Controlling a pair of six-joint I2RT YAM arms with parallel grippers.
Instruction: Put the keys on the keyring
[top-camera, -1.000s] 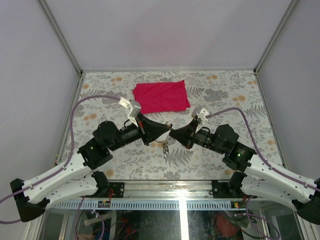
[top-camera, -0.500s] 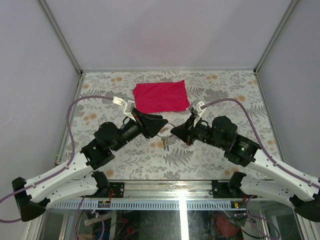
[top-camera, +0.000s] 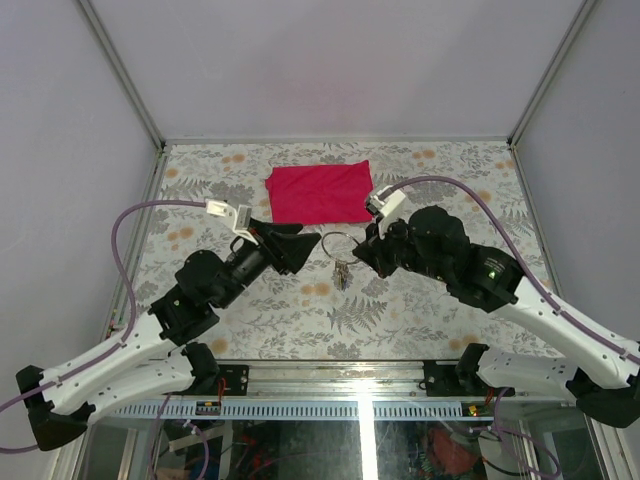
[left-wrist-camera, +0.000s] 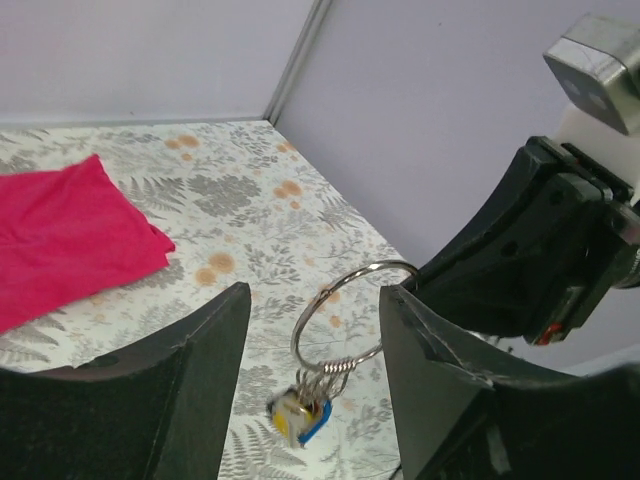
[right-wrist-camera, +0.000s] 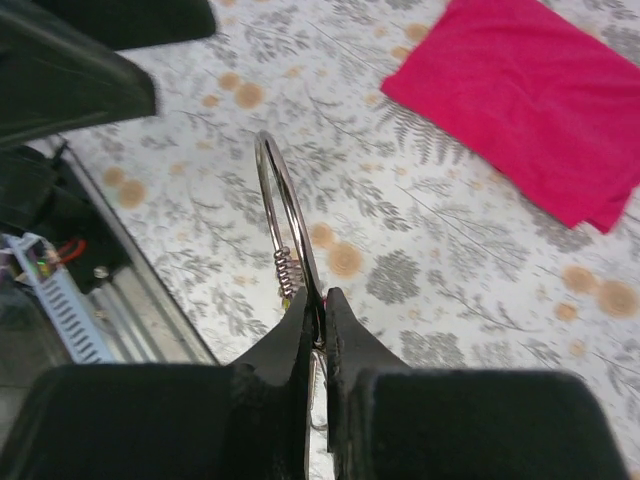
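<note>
The silver keyring (top-camera: 338, 243) hangs in the air above the table, pinched at its right edge by my right gripper (right-wrist-camera: 315, 295), which is shut on the wire. A bunch of small keys (left-wrist-camera: 299, 421) dangles from the keyring (left-wrist-camera: 324, 294) below a stack of small loops. Their blue and yellowish heads are blurred. My left gripper (left-wrist-camera: 314, 300) is open, its two fingertips stopping just short of the ring without touching it. From above, the left gripper (top-camera: 312, 242) sits just left of the ring and the right gripper (top-camera: 362, 252) just right of it.
A red cloth (top-camera: 320, 192) lies flat on the fern-patterned table (top-camera: 450, 190) behind the grippers. Grey walls and metal frame posts close in the table on three sides. The near metal rail (right-wrist-camera: 120, 310) lies below the ring.
My left gripper has opened, let go of the ring and drawn back to the left. The right gripper has carried the ring and its keys up and toward the cloth.
</note>
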